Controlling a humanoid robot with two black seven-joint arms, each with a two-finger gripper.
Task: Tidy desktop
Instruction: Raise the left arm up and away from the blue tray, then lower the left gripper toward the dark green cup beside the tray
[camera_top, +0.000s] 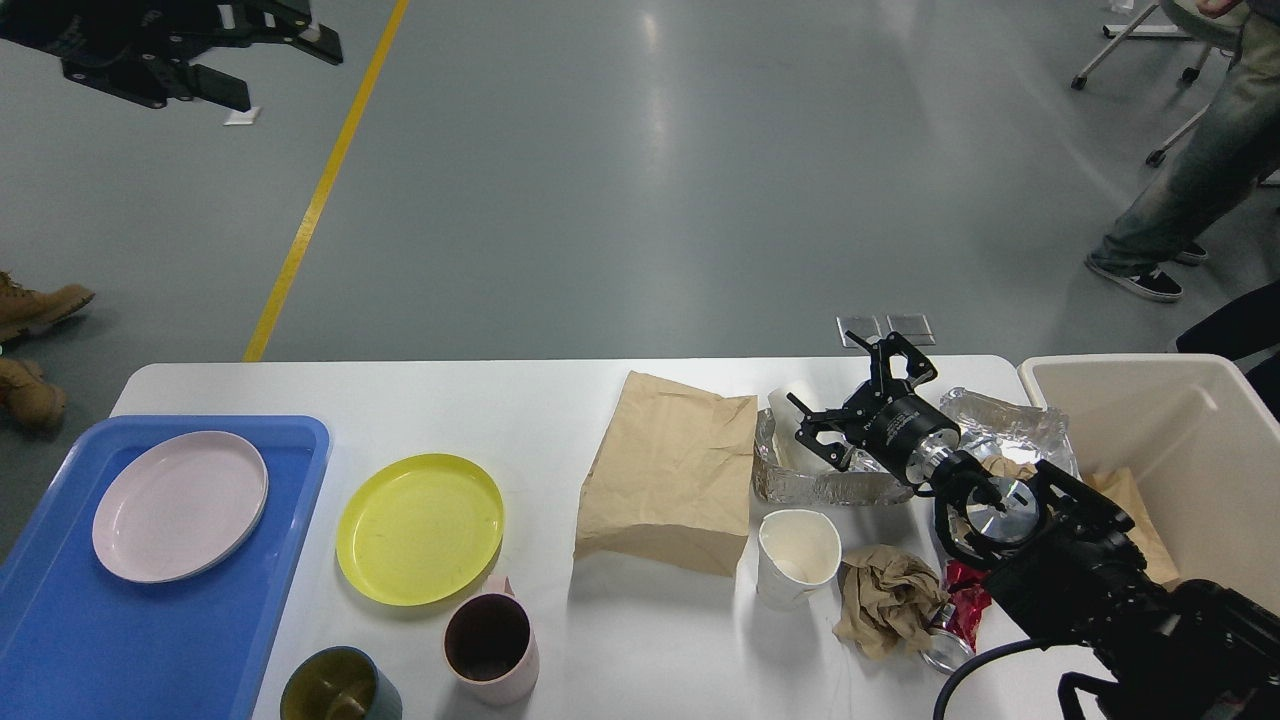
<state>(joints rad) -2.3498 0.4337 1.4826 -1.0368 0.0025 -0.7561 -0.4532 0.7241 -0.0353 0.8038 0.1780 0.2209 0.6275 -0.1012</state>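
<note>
Desktop (600, 640) lies beneath right end effector (860, 400), fingers spread apart.

Right tool (860, 405) gapes empty; left tool (270, 45) raised, fingers spread.

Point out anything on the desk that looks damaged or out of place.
The white paper cup near the right gripper has a bent, squashed rim. Beside it lie a crumpled brown paper wad and a crushed can. The foil tray is dented, and a brown bag lies flat.
</note>
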